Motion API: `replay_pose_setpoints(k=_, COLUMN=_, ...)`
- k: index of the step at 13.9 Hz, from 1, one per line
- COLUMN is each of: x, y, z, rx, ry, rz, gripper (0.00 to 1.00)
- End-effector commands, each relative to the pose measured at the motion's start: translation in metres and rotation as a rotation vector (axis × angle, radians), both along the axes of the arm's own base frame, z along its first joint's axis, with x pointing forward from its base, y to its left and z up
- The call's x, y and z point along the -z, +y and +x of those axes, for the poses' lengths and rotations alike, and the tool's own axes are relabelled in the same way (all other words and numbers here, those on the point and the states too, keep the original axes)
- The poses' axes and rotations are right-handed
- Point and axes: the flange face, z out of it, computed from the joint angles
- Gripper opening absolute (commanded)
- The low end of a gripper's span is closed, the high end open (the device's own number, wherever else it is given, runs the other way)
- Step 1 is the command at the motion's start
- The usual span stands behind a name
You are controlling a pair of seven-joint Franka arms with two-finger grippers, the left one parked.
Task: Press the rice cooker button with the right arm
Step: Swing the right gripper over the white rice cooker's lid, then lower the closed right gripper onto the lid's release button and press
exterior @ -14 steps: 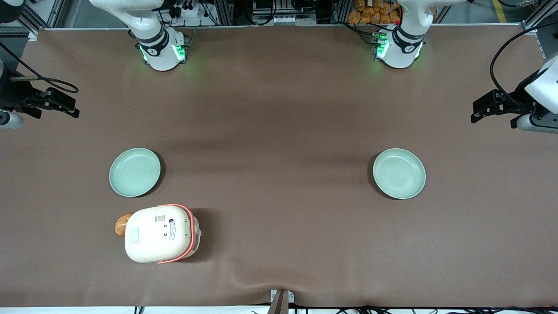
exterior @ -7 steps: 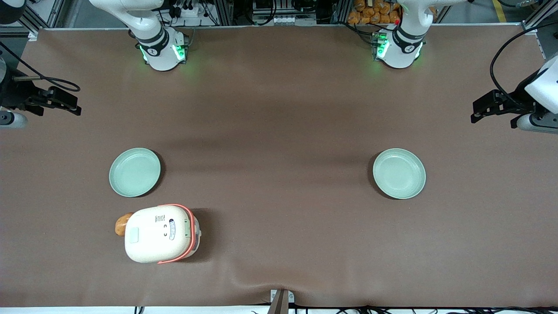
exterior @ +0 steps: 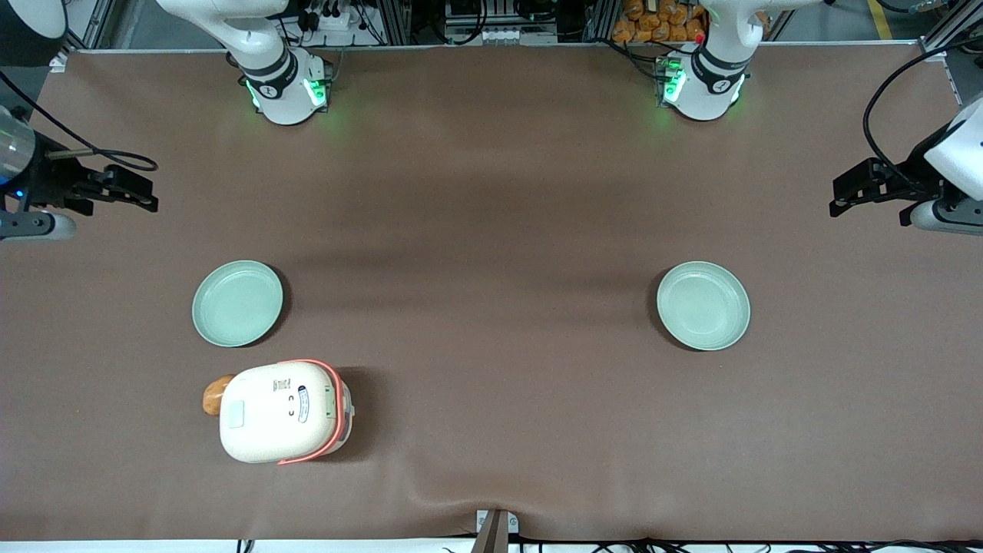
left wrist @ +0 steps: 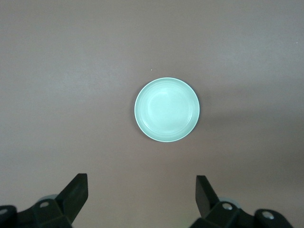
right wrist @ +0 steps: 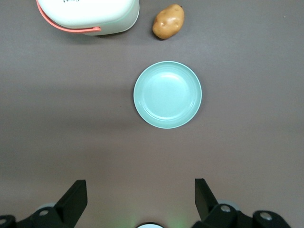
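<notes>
Nearest the front camera, on the brown cloth-covered desk, sits the small rounded cream-white rice cooker with its orange-red handle band and pale green body rim, toward the working arm's end of the desk. Its lid is down, and the small pale mint-green rounded-rectangle button lies on the cream lid at the end away from the handle band, with the oval blue-and-white sticker and small printed labels between button and band. A brown potato lies touching or just beside the cooker at the button end; in the wrist view it shows apart from the cooker's wall by a narrow gap.

Farther from the camera than the cooker, a round pale green plate rests near it, bare inside. A second round pale green plate lies well apart, toward the parked arm's end of the desk.

Farther still, the white jointed right arm reaches in from the working end, its black gripper held above the bare desk, well apart from the cooker and touching nothing. In the right wrist view the two black fingers stand wide apart with nothing between them, looking down on the nearer plate, the potato and the cooker's edge.
</notes>
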Motion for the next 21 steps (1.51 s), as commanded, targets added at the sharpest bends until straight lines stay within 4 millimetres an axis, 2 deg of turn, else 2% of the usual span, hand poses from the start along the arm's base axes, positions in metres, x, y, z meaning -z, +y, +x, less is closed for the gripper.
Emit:
replay_pose_setpoints(k=1, x=0.011, y=0.013, z=0.017, rx=-0.032, ry=-0.041, rz=-0.001, gripper=1.00)
replay_pose_setpoints(k=4, x=0.028, y=0.031, z=0.048, rx=-0.061, ry=-0.167, rz=0.006, gripper=1.00)
replay_pose_setpoints(k=6, x=0.046, y=0.046, z=0.071, rx=-0.077, ry=-0.248, rz=0.012, gripper=1.00)
replay_pose_setpoints(k=7, x=0.056, y=0.051, z=0.083, rx=-0.085, ry=-0.292, rz=0.015, gripper=0.92)
replay_pose_setpoints(k=9, x=0.084, y=0.065, z=0.102, rx=-0.104, ry=-0.340, rz=0.017, gripper=0.55)
replay_pose_setpoints(k=10, x=0.099, y=0.071, z=0.110, rx=-0.112, ry=-0.348, rz=0.016, gripper=0.41)
replay_pose_setpoints(k=12, x=0.124, y=0.079, z=0.123, rx=-0.128, ry=-0.382, rz=0.013, gripper=0.20)
replay_pose_setpoints(k=14, x=0.138, y=0.082, z=0.134, rx=-0.175, ry=-0.426, rz=0.008, gripper=0.07)
replay_pose_setpoints(k=16, x=0.149, y=0.082, z=0.140, rx=-0.224, ry=-0.448, rz=0.002, gripper=0.00)
replay_pose_setpoints(k=21, x=0.174, y=0.081, z=0.164, rx=-0.236, ry=-0.500, rz=-0.006, gripper=0.00)
